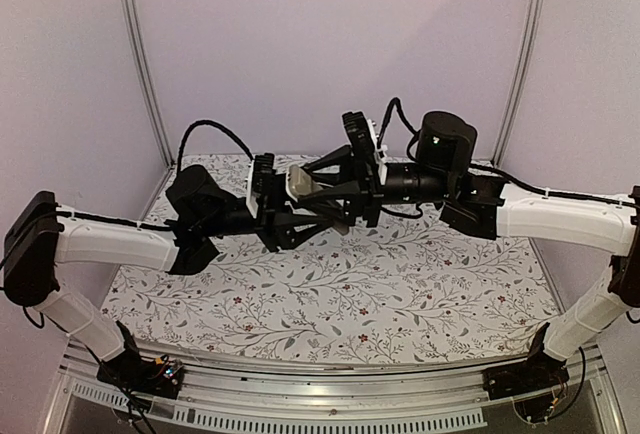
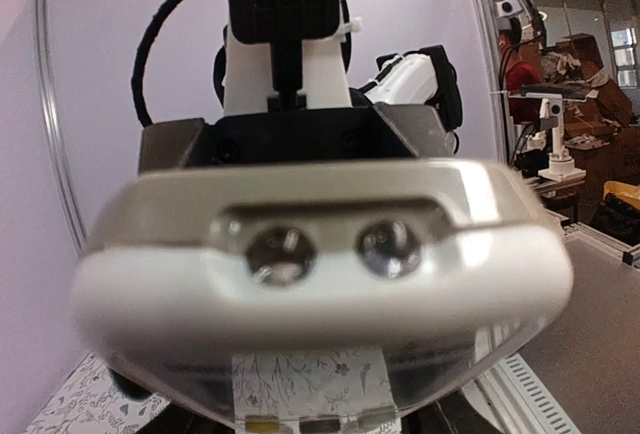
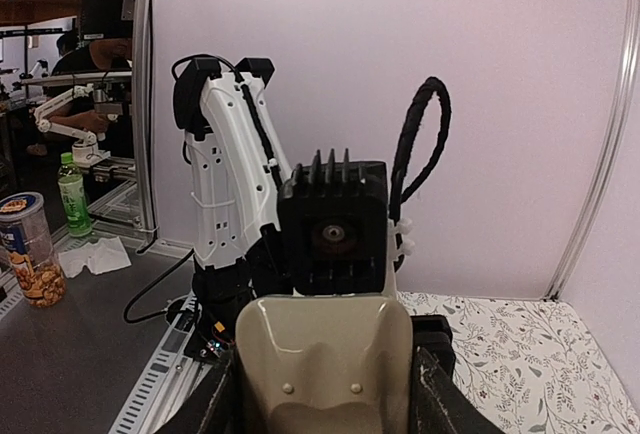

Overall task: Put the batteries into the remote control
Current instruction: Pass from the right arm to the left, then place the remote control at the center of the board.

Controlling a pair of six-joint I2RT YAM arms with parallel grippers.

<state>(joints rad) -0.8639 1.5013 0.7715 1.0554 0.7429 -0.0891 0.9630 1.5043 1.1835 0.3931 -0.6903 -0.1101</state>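
Both arms meet in mid-air over the table with the remote control (image 1: 303,186) between them. My right gripper (image 1: 328,196) is shut on it: in the right wrist view its greyish-tan back (image 3: 325,354) stands between the black fingers (image 3: 446,406), touching both. In the left wrist view the remote control's white end (image 2: 320,294) fills the picture and hides the fingers of my left gripper (image 1: 308,216), so their grip does not show. Two round shiny spots (image 2: 281,254) sit in a slot on that end; I cannot tell what they are. No batteries show clearly in any view.
The table with its floral cloth (image 1: 330,304) lies well below both grippers. Pale walls with metal posts (image 1: 140,54) close the back and sides. The left arm's black wrist (image 3: 235,174) faces the right camera. A jar (image 3: 28,249) and a bottle (image 3: 72,194) stand outside the cell.
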